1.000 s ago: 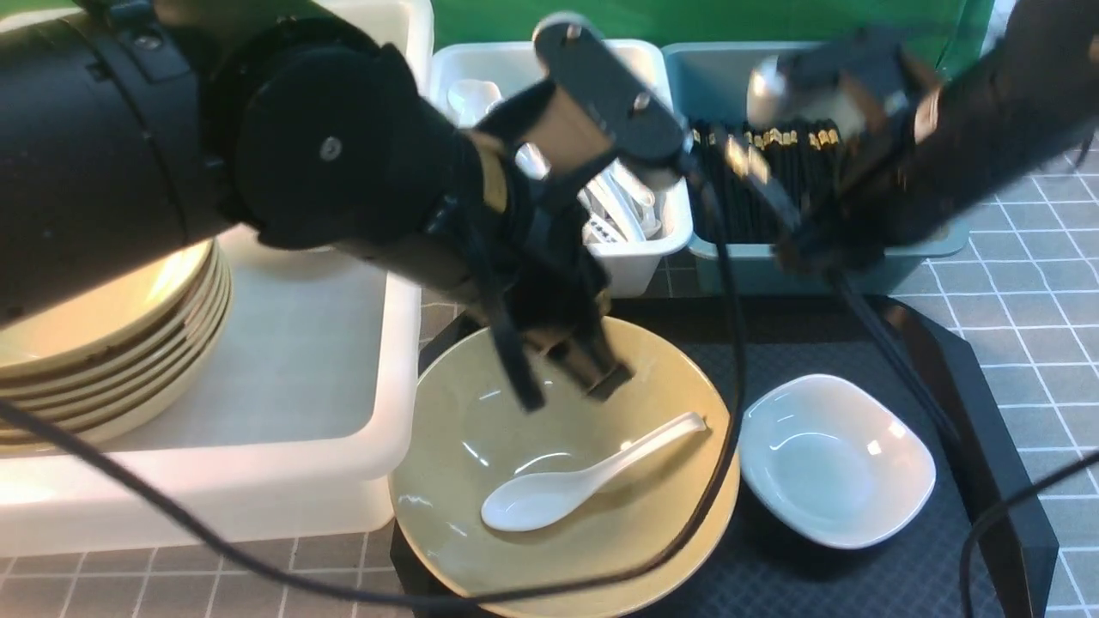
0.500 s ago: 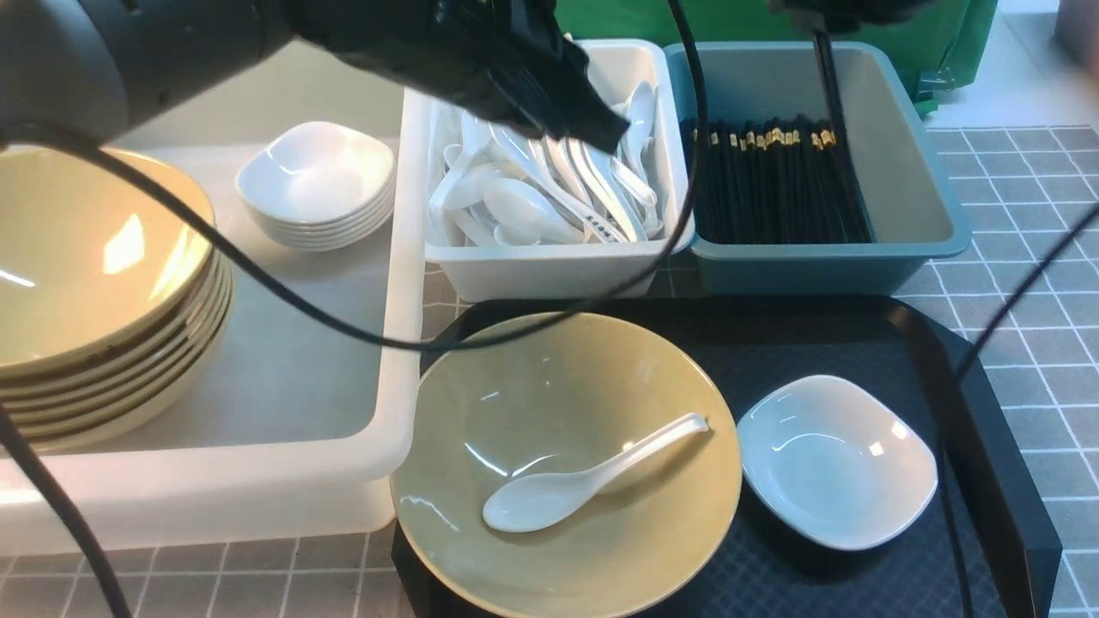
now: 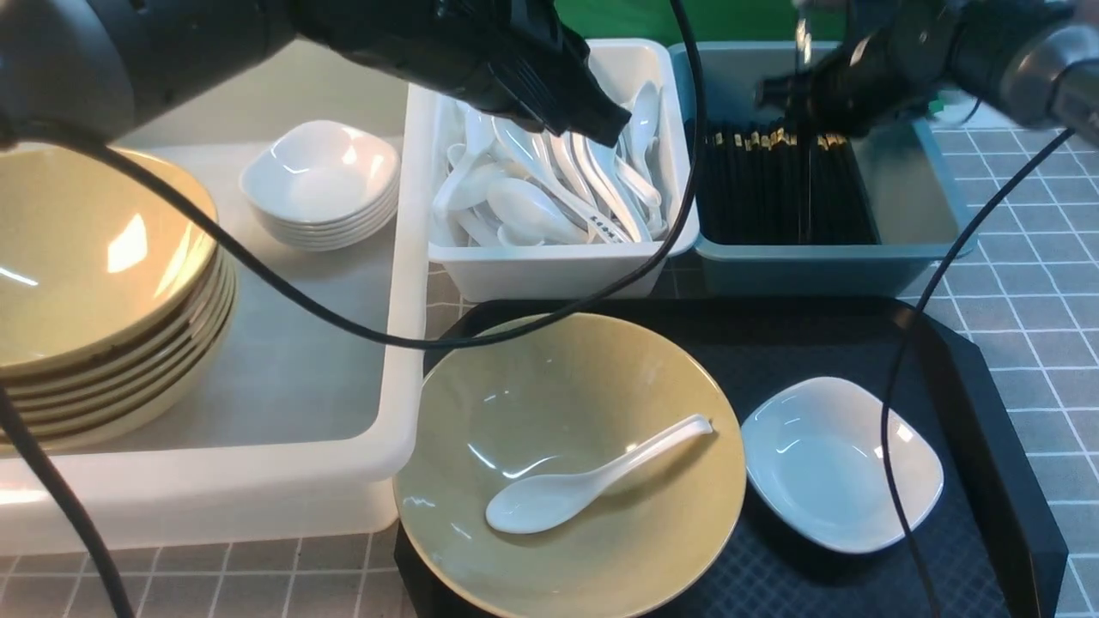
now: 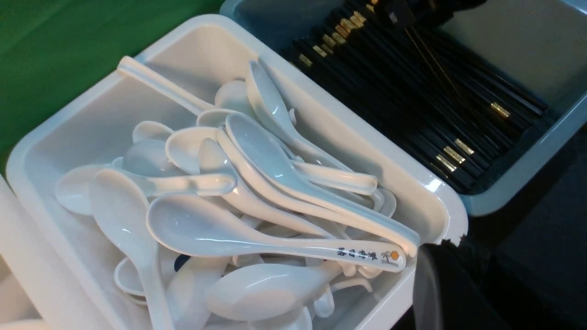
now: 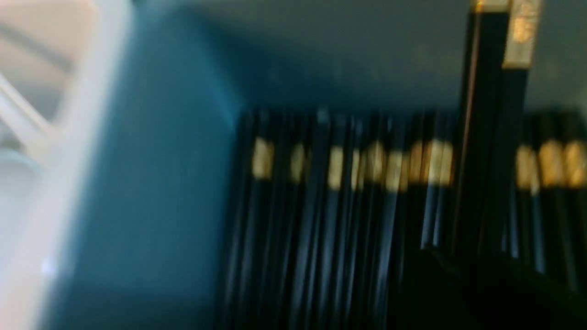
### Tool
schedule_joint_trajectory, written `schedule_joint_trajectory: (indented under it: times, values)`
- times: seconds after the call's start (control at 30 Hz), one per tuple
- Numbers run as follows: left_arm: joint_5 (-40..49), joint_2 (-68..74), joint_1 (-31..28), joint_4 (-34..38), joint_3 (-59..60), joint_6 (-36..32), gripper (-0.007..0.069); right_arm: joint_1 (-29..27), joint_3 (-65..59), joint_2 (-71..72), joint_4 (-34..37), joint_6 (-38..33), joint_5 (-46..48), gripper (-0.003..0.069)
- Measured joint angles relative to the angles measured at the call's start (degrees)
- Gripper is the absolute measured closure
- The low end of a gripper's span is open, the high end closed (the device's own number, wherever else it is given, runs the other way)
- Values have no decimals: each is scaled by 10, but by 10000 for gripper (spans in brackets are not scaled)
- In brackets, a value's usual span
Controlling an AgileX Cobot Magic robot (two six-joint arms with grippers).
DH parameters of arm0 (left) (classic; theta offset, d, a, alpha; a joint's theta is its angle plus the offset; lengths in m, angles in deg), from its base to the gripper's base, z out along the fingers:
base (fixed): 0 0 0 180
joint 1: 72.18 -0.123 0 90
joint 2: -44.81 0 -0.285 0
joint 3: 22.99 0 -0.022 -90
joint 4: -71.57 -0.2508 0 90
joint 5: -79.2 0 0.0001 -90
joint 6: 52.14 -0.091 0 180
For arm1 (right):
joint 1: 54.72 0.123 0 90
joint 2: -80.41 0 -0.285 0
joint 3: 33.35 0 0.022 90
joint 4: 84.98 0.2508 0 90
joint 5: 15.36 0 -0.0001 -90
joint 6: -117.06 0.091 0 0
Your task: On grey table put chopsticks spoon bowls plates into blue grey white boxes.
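Two chopsticks (image 5: 486,137) (gold-banded) stand in the right gripper (image 3: 800,93) over the blue box (image 3: 816,270)

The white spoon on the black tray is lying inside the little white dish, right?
No. The white spoon lies inside the big yellow bowl on the black tray; the little white dish beside it holds nothing. The front view shows this.

Overhead light is glinting off the bowl (image 3: 601,386) and the plate (image 3: 824,463) in the front view, and the near wall of the white box (image 3: 215,498) is washing out to a glow. The right arm (image 3: 910,60) is smearing with motion blur. The right wrist view is blurring heavily (chopsticks (image 5: 348,220) showing as dark streaks), while the left wrist view is coming through sharp.
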Motion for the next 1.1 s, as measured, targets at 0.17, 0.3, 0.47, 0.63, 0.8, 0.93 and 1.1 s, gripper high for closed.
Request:
schedule_joint_trajectory:
  times: [0.17, 0.3, 0.47, 0.63, 0.8, 0.93, 1.1]
  values:
    - [29, -6, 0, -22, 0, -8, 636, 0, 12, 6, 0, -9, 79, 276]
    - [82, -36, 0, -48, 0, -5, 636, 1, 54, 33, 1, -78, 191, 207]
    - [138, -112, 0, -59, 4, 5, 636, 16, 105, 83, 8, -188, 321, 198]
    - [166, -238, 0, -59, 89, 15, 636, 58, 62, 170, 21, -238, 345, 197]
    - [180, -347, 0, -59, 222, 44, 636, 125, -53, 278, 26, -306, 347, 197]
    - [166, -430, 0, -59, 321, 57, 636, 196, -158, 345, 32, -374, 348, 195]
    - [124, -505, 0, -45, 403, 58, 636, 269, -248, 367, 32, -470, 350, 194]
